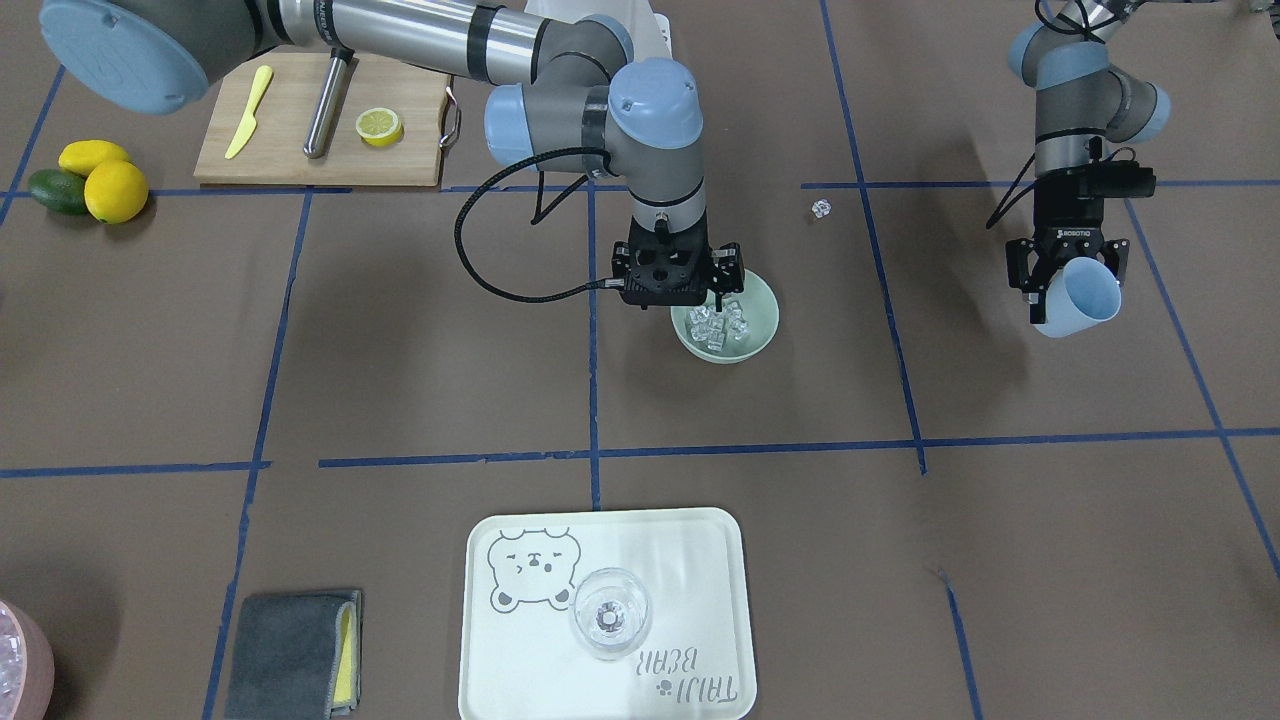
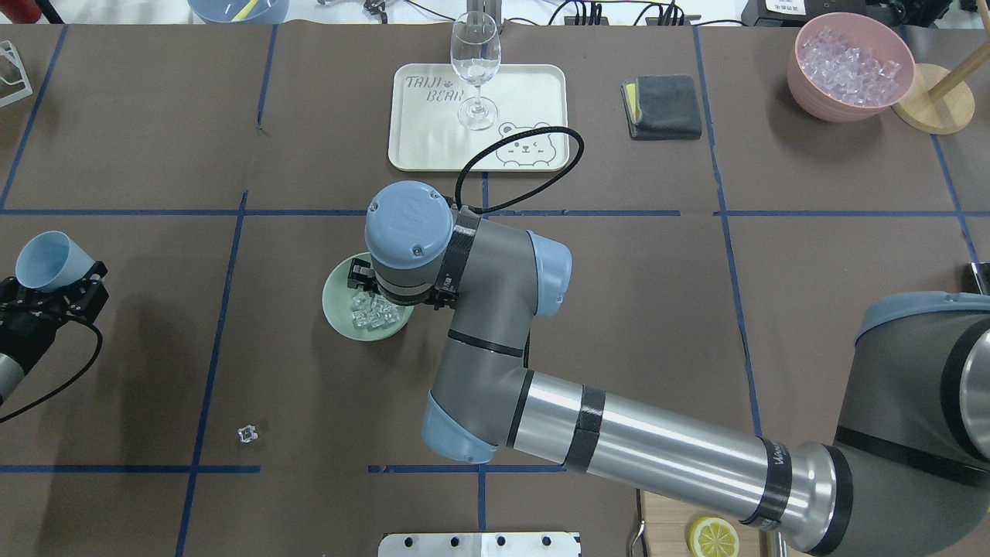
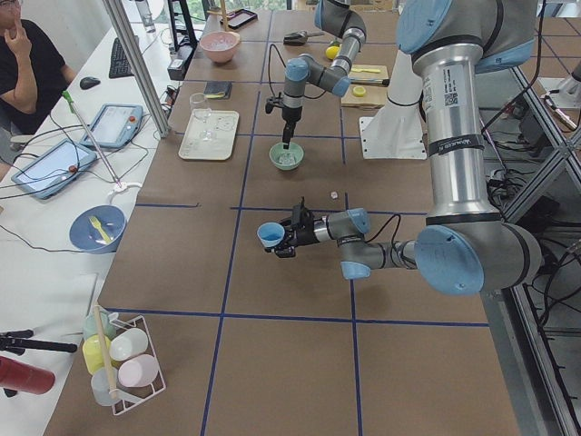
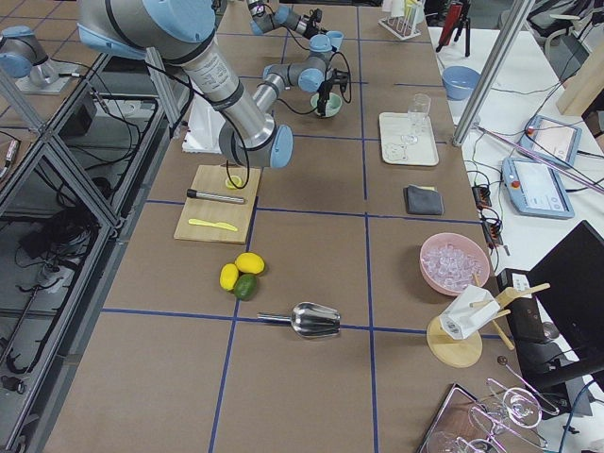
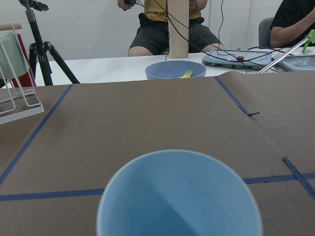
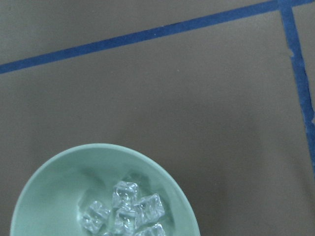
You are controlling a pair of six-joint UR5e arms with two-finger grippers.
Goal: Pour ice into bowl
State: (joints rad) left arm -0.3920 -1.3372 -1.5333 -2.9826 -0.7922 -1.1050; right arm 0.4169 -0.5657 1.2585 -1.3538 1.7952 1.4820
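The pale sage-green bowl (image 1: 757, 320) stands mid-table with the ice (image 1: 718, 324), several small clear cubes, inside it; both also show in the right wrist view (image 6: 59, 187). My right gripper (image 1: 678, 298) hangs straight down over the bowl's rim, one finger (image 1: 718, 296) inside the bowl, jaws looking spread. My left gripper (image 1: 1068, 285) is shut on the light blue cup (image 1: 1085, 295), held above the table well away from the bowl. The cup's inside (image 5: 179, 196) looks empty. A single stray clear cube (image 1: 821, 208) lies on the table between the arms.
A pale tray (image 1: 700, 560) with a wine glass (image 1: 610, 612) lies across from the robot. A grey cloth (image 1: 295, 655) and a pink bowl of ice (image 2: 849, 66) sit beyond. A cutting board (image 1: 290, 150) with knife and lemon half, and whole fruit (image 1: 95, 180), sit beside the right arm.
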